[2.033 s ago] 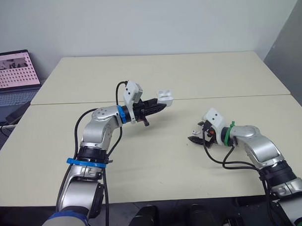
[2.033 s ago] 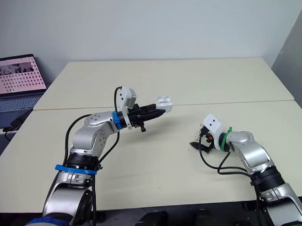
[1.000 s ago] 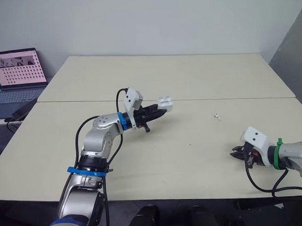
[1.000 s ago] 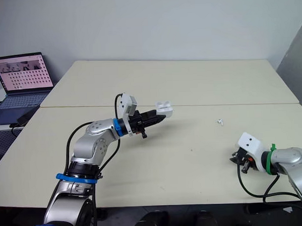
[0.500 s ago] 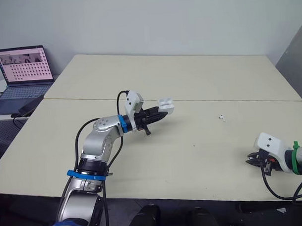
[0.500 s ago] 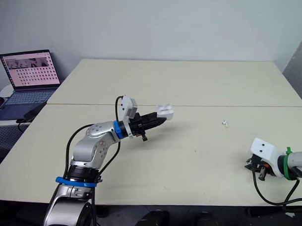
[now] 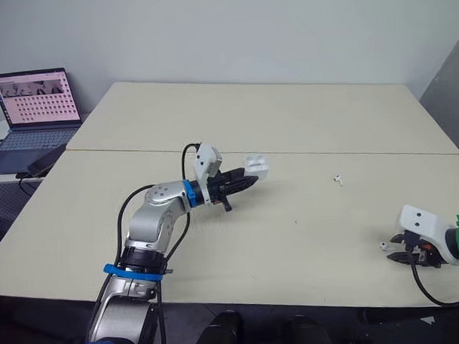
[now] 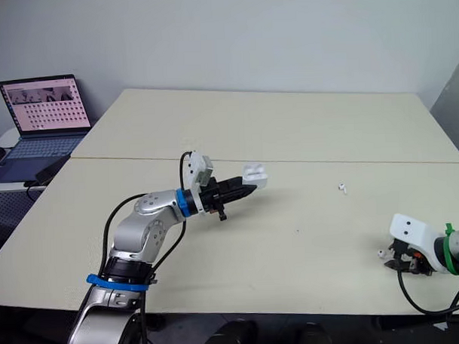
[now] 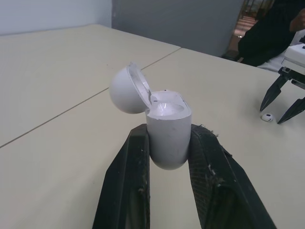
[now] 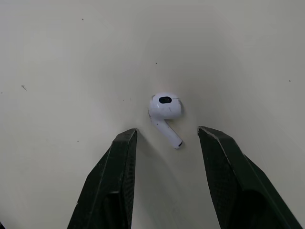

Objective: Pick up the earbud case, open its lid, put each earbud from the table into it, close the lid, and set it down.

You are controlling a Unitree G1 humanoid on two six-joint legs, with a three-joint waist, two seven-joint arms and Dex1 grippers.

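Observation:
The white earbud case [image 9: 167, 131] is held above the table with its lid tipped open, and my left gripper [image 9: 169, 139] is shut on its body; in the left eye view the case [image 7: 257, 168] hangs over the table's middle. One white earbud [image 10: 165, 108] lies on the table between the open fingers of my right gripper [image 10: 167, 133], untouched by either finger, near the table's front right edge [image 7: 384, 246]. A second earbud [image 7: 337, 179] lies further back, right of the case.
An open laptop [image 7: 35, 99] stands on a side table at the far left. The seam [image 7: 349, 152] between the two cream tables runs across behind the case. A person in dark clothing [image 9: 271, 33] sits beyond the right gripper.
My right gripper has swung from the table's middle to the front right, and its fingers now stand open around an earbud. The left gripper with the case has edged slightly right.

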